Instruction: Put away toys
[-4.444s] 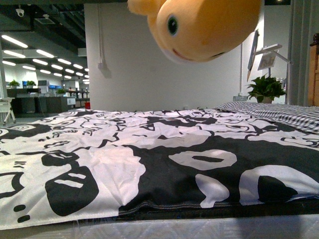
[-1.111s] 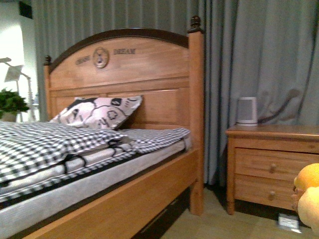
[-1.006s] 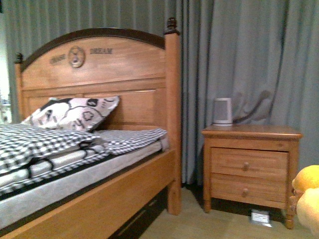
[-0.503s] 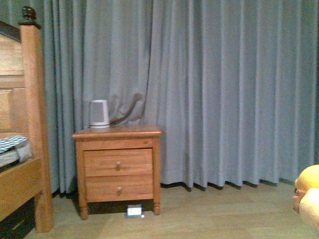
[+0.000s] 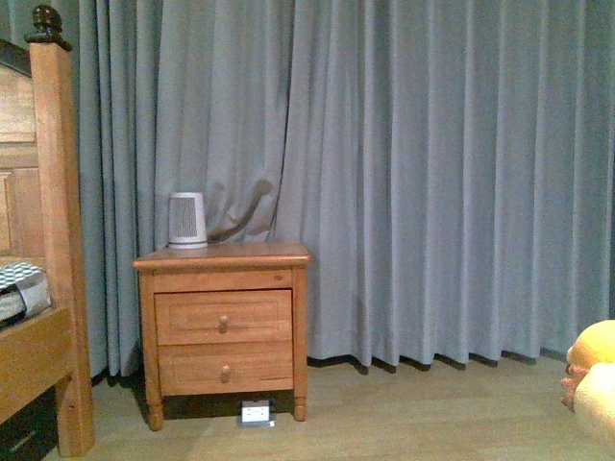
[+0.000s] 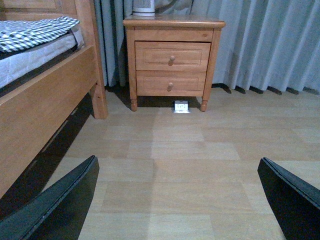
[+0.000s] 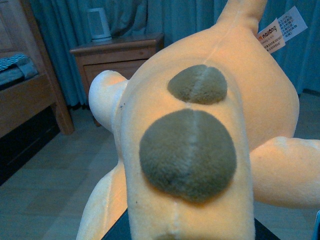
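One grey curtain (image 5: 432, 182) covers the whole wall ahead of us, hanging in folds down to the wooden floor (image 6: 190, 150). At the left edge of the front view we see the end of a wooden bed (image 5: 48, 250), its post topped by a dark knob, with a checked cover lying on the mattress. Just beside the bed, against the curtain, stands a wooden nightstand (image 5: 223, 322) with two drawers, both pushed in, each with one round knob.

Our toy (image 7: 200, 125), an orange-yellow plush animal, is up off the floor at the right edge of the front view, well apart from the nightstand. In the right wrist view it fills nearly the whole picture and shows two round grey-brown patches. The right gripper (image 7: 125, 232) is clamped on it (we see only a dark sliver of it under the plush). The left gripper (image 6: 175, 200) hangs over bare floor, its two dark fingers (image 6: 55, 205) spread wide with nothing between them.

On the nightstand's top, towards its left side, stands a small white device (image 5: 187, 220) with a slatted front. A small white box (image 5: 256, 413) lies on the floor under the nightstand. A white printed tag (image 7: 282, 29) hangs from the toy.
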Controlling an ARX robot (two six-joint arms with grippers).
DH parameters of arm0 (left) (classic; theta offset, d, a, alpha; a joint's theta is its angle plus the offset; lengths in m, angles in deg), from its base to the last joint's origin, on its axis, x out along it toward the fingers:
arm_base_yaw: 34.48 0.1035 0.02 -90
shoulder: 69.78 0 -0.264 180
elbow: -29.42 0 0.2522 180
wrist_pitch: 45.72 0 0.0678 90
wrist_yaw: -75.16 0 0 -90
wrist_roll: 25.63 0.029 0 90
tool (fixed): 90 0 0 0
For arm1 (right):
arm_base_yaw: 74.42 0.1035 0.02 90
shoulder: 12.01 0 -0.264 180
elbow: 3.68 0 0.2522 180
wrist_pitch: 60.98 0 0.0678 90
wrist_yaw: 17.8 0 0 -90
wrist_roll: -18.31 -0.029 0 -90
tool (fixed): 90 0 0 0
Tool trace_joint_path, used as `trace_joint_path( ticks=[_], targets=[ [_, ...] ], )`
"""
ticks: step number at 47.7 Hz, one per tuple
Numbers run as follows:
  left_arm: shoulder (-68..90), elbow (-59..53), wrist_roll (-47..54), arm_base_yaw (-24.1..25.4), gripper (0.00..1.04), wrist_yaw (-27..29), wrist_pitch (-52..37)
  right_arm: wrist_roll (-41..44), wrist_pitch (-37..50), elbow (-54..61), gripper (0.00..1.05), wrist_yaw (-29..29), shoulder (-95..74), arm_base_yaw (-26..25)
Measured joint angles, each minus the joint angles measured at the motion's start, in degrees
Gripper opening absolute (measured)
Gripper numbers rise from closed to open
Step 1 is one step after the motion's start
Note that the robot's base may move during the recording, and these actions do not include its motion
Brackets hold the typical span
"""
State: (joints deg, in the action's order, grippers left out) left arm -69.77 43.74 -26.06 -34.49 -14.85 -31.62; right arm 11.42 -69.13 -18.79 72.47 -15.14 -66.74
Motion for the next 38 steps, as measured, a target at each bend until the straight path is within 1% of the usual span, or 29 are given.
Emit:
trace_joint_path(
  ticks=[38],
  targets=[
    [0.0, 0.0, 0.0, 0.0, 0.99, 0.0, 0.0, 0.0, 0.0, 0.0, 0.19, 0.2, 0.0, 0.0]
  ],
)
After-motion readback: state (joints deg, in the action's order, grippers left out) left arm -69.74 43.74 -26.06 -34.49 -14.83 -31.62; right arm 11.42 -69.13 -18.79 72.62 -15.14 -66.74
